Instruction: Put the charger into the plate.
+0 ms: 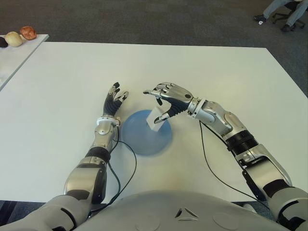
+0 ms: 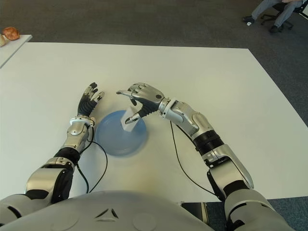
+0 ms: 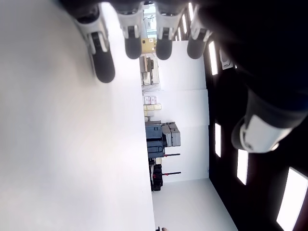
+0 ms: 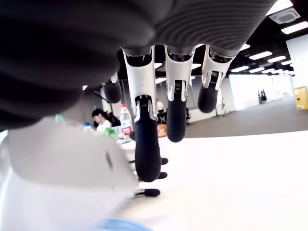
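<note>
A white charger (image 1: 156, 120) is tilted over the far right part of the blue plate (image 1: 139, 137), in the middle of the white table (image 1: 216, 77). My right hand (image 1: 157, 104) arches over the charger, its fingers (image 4: 147, 154) spread and held off the white block (image 4: 57, 159), the thumb close by its side. I see no grasp on it. My left hand (image 1: 113, 101) is just left of the plate, palm facing right and fingers spread, holding nothing.
A second white table (image 1: 19, 53) at the far left carries round food items (image 1: 14, 38). Black cables (image 1: 211, 168) trail from both forearms over the near table. A person's legs and an office chair (image 1: 284, 12) are at the far right on the dark carpet.
</note>
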